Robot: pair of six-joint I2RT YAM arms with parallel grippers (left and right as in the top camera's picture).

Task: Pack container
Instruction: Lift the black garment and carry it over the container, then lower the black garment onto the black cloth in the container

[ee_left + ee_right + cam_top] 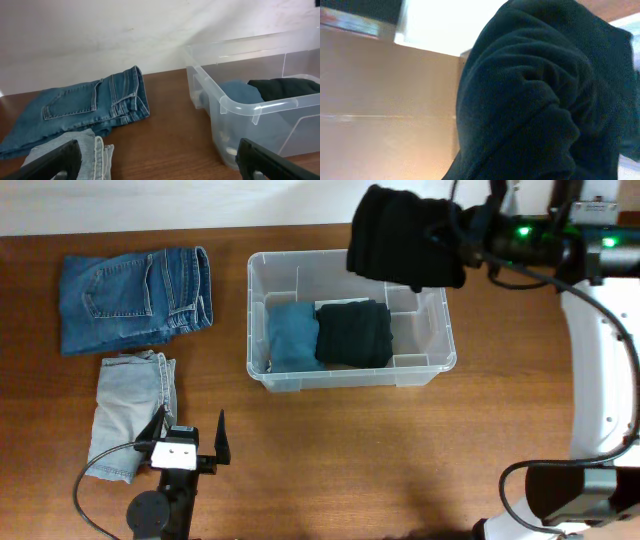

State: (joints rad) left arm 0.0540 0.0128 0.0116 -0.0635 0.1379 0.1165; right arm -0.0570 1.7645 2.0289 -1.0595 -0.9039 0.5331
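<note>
Overhead: the right jaws, clamped on a bunched black garment (pixel 405 238), hang over the far rim of the container (pixel 350 383) on the bench (pixel 400 460); the left jaws stand apart, empty, light jeans (pixel 130 415) just beside them.

Left wrist: the container (pixel 235 105) lies ahead-right of the spread jaws.

Right wrist: the black garment (pixel 530 100) fills about the right half of the view.

Loading seems in hand; next, lowering the garment beside the folded clothes (pixel 330 333) before release.
</note>
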